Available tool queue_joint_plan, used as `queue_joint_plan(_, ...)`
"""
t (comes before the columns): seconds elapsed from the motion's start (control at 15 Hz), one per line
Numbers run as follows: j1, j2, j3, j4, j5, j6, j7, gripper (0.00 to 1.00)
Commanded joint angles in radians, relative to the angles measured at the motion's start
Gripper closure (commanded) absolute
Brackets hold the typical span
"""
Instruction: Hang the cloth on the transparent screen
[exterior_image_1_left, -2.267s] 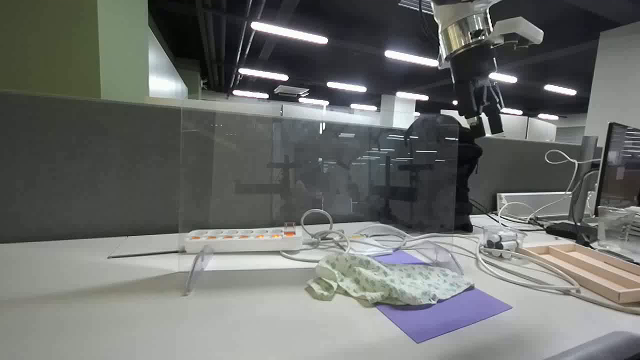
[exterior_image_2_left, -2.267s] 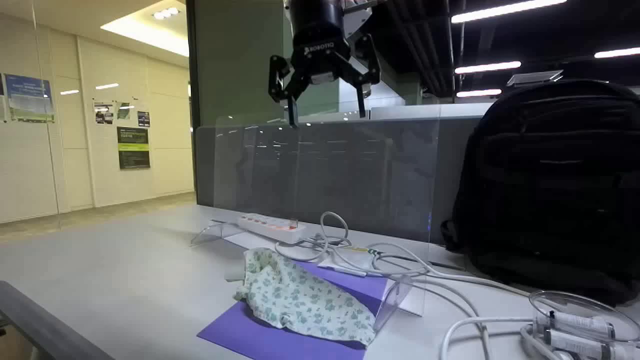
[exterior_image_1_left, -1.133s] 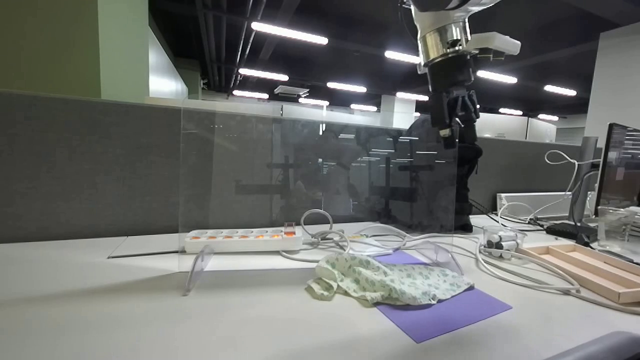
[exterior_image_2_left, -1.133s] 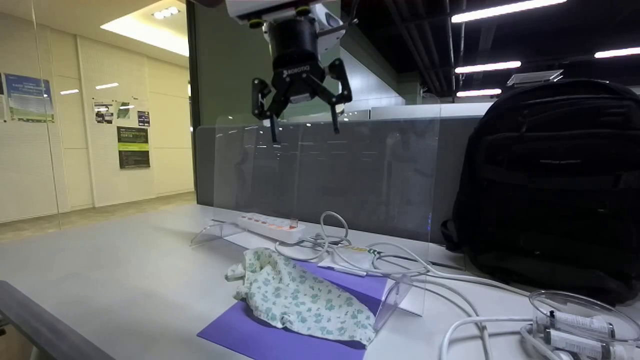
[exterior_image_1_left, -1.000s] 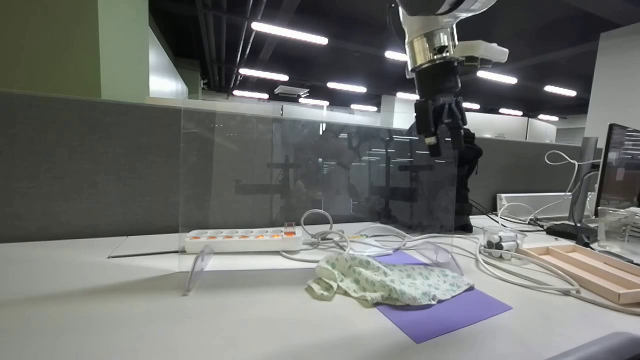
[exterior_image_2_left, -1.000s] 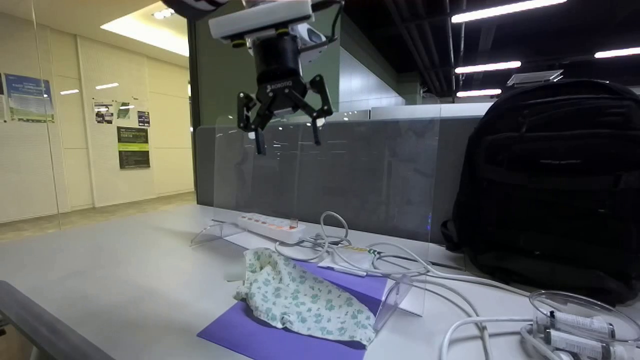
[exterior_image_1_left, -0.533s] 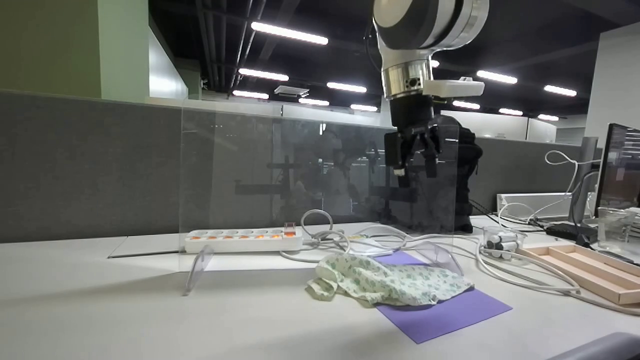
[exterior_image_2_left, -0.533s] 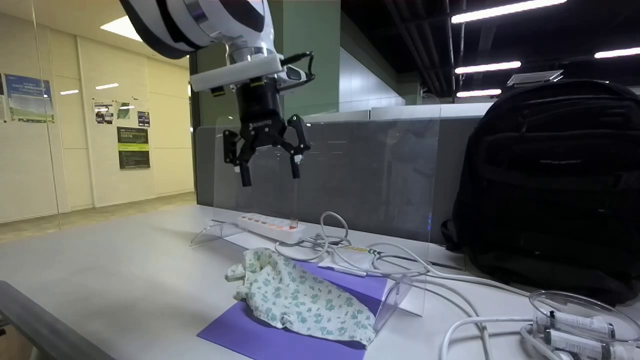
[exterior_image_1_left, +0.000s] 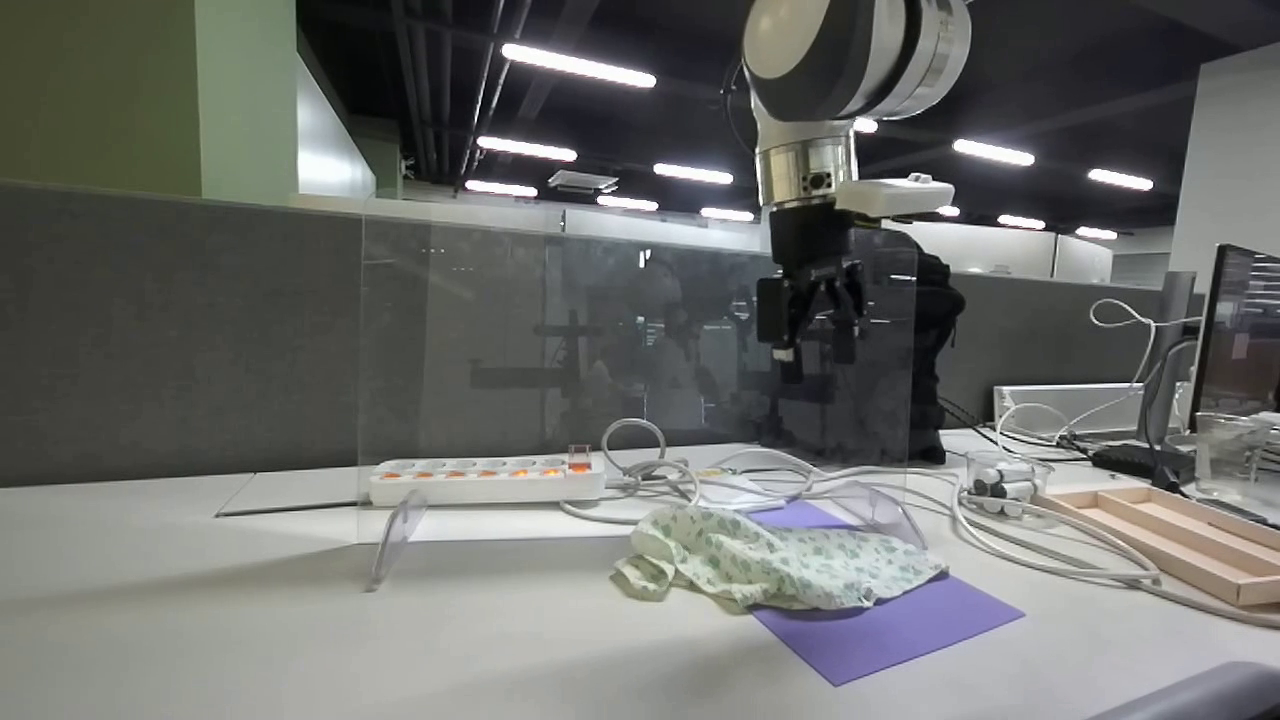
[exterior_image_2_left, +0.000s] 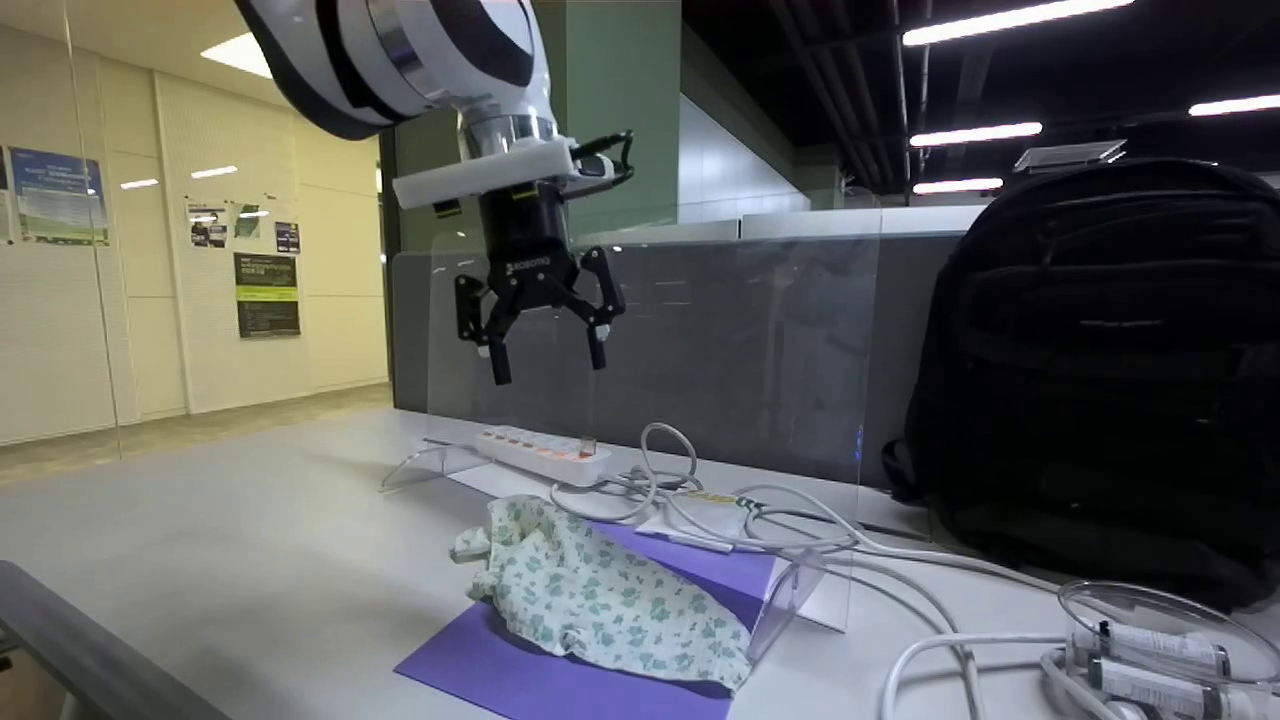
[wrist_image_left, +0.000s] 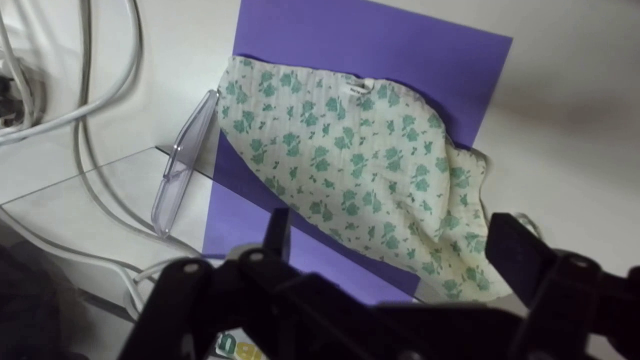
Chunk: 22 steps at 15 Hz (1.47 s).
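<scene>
The cloth (exterior_image_1_left: 780, 565), pale with green flower prints, lies crumpled on the table and partly on a purple sheet; it shows also in an exterior view (exterior_image_2_left: 610, 600) and in the wrist view (wrist_image_left: 350, 145). The transparent screen (exterior_image_1_left: 500, 350) stands upright behind the cloth on clear feet; it shows also in an exterior view (exterior_image_2_left: 700, 340). My gripper (exterior_image_1_left: 818, 366) points down, open and empty, well above the cloth. Its spread fingers show in an exterior view (exterior_image_2_left: 550, 371). In the wrist view the fingers (wrist_image_left: 390, 220) frame the cloth's lower part without touching it.
A white power strip (exterior_image_1_left: 485, 482) and looped cables (exterior_image_2_left: 690, 490) lie behind the screen. A purple sheet (exterior_image_1_left: 890, 640) lies under the cloth. A black backpack (exterior_image_2_left: 1100, 380), a clear cup of small bottles (exterior_image_2_left: 1160, 650) and a wooden tray (exterior_image_1_left: 1170, 540) stand to the right.
My gripper has come down and moved to the left in both exterior views, and now hangs lower above the cloth. It stays open. The cloth and screen have not moved.
</scene>
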Motion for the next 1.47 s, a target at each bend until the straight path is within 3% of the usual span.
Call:
queue_joint_plan(0.0,0.001,0.081,0.002,0.024,-0.009,0.128,0.081,0.00)
queue_joint_plan(0.27,0.011,0.172,0.005,0.030,0.015,0.278,0.022,0.00)
queue_joint_plan(0.53,0.015,0.250,0.010,0.034,0.030,0.352,-0.027,0.00)
queue_joint_plan(0.73,0.011,0.300,0.015,0.041,0.038,0.383,-0.074,0.00)
queue_joint_plan(1.4,0.044,0.444,-0.053,0.085,-0.052,0.432,-0.044,0.00)
